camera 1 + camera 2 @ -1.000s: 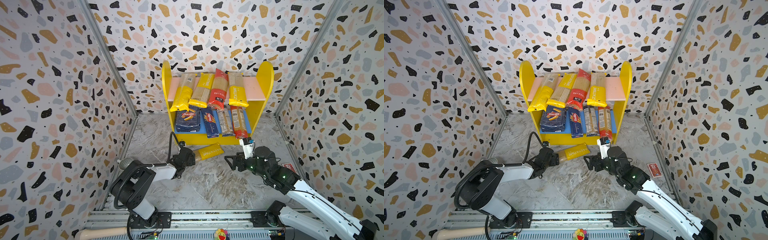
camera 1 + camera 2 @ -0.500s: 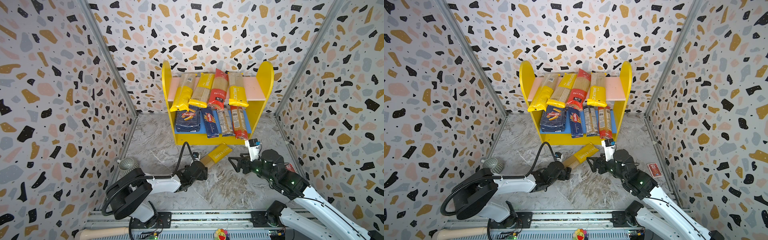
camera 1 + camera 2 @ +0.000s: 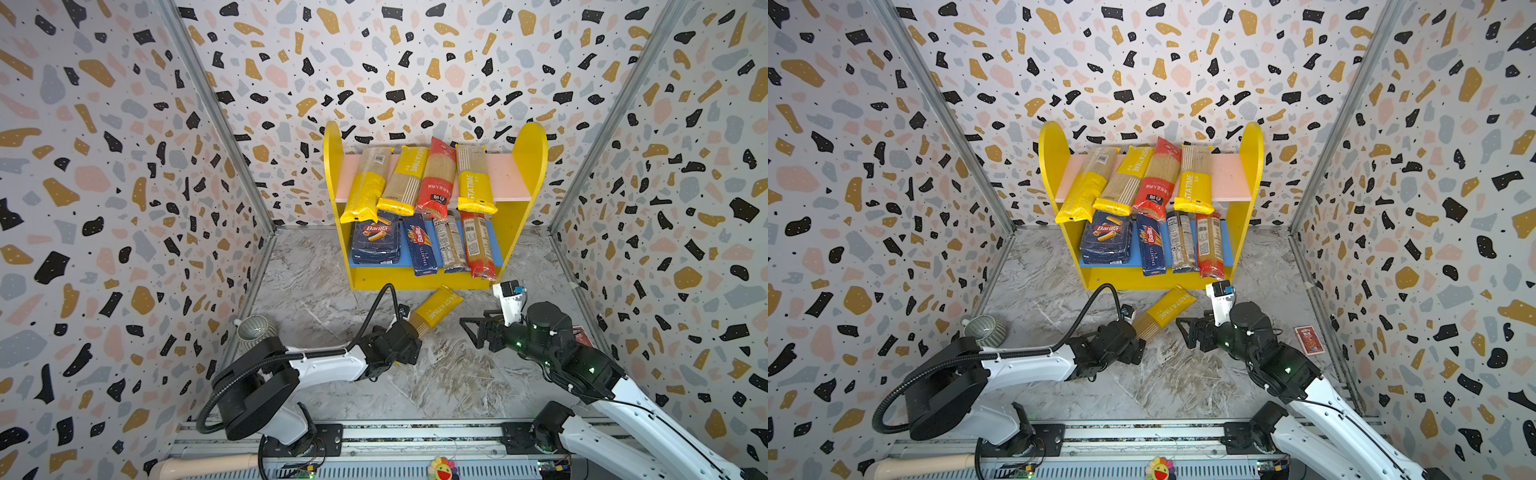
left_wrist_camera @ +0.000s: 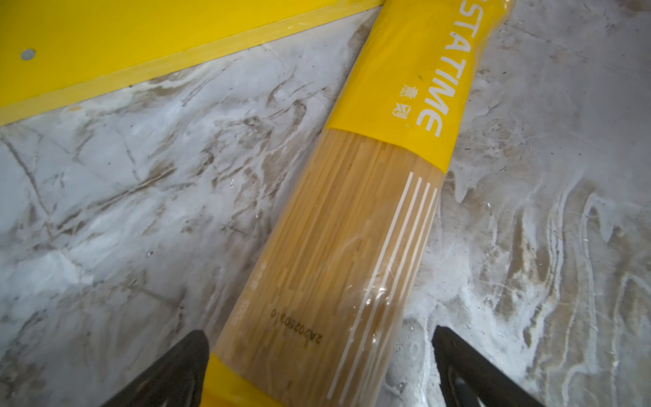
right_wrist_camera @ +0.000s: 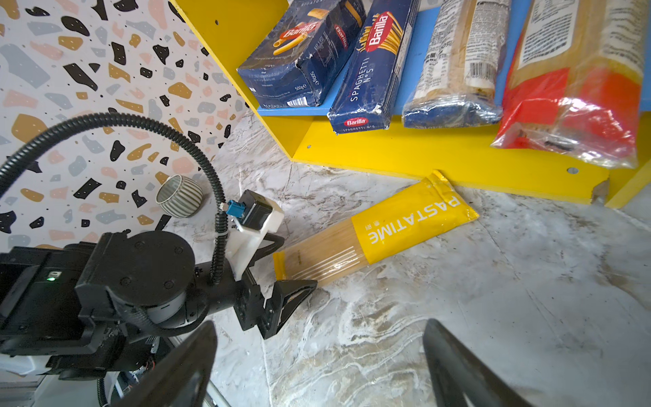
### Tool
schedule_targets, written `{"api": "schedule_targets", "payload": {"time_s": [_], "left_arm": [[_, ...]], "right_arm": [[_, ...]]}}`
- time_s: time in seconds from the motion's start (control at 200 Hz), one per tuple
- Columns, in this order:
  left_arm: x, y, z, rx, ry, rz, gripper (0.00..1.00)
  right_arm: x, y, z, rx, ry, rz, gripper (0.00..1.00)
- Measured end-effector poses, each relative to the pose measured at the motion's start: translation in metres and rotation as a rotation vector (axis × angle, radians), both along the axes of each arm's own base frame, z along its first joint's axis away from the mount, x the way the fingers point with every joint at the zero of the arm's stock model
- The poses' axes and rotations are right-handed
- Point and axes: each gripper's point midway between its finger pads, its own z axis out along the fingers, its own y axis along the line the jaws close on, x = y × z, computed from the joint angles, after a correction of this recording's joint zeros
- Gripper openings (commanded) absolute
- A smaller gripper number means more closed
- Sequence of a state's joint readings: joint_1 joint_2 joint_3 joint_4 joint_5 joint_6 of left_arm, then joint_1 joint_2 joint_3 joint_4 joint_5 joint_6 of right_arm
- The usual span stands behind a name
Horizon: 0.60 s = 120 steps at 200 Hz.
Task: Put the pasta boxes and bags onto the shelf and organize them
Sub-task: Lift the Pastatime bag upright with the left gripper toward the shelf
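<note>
A yellow-and-clear PASTATIME bag [image 3: 436, 309] [image 3: 1163, 311] [image 5: 380, 232] lies slanted on the floor, its far end against the shelf [image 3: 525, 158] [image 3: 1252, 153] base. My left gripper [image 3: 409, 332] [image 4: 318, 338] stands open around the bag's [image 4: 352, 229] clear near end, with floor showing beside one finger. My right gripper [image 3: 469, 332] [image 3: 1185, 332] [image 5: 318, 327] hovers open and empty just right of the bag. On the lower board sit the wide Barilla box [image 3: 376, 243], the narrow Barilla box [image 3: 422, 249] and two bags. Several bags lie on the pink upper board [image 3: 505, 178].
A ribbed grey bowl [image 3: 255, 328] [image 5: 179, 195] stands by the left wall behind my left arm. A small red card pack [image 3: 1308, 339] lies near the right wall. Patterned walls close in three sides, and the arms' rail [image 3: 374, 432] runs along the front.
My left gripper moved right and nearer, swinging the floor bag until its far end points at the shelf, and its jaws spread wider. My right gripper stayed near the shelf front.
</note>
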<state>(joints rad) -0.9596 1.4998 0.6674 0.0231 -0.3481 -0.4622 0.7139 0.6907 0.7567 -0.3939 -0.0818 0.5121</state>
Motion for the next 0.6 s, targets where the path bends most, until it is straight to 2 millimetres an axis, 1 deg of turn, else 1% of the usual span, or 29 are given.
{"api": "schedule_targets", "payload": {"time_s": [0.195, 0.355, 0.506, 0.601], "left_arm": [[0.002, -0.009, -0.005, 0.032, -0.023, -0.08, 0.99], [0.006, -0.021, -0.014, 0.063, -0.022, -0.134, 1.0], [0.015, -0.025, -0.022, 0.067, -0.025, -0.152, 1.0], [0.024, -0.025, -0.024, 0.037, -0.02, -0.146, 1.0]], "right_arm": [[0.001, -0.001, 0.002, -0.003, -0.004, -0.006, 0.92], [0.001, -0.001, 0.005, -0.004, -0.007, -0.005, 0.92], [0.003, 0.0, -0.001, -0.019, 0.009, -0.006, 0.92], [0.003, 0.0, -0.003, -0.025, 0.015, -0.007, 0.92]]}}
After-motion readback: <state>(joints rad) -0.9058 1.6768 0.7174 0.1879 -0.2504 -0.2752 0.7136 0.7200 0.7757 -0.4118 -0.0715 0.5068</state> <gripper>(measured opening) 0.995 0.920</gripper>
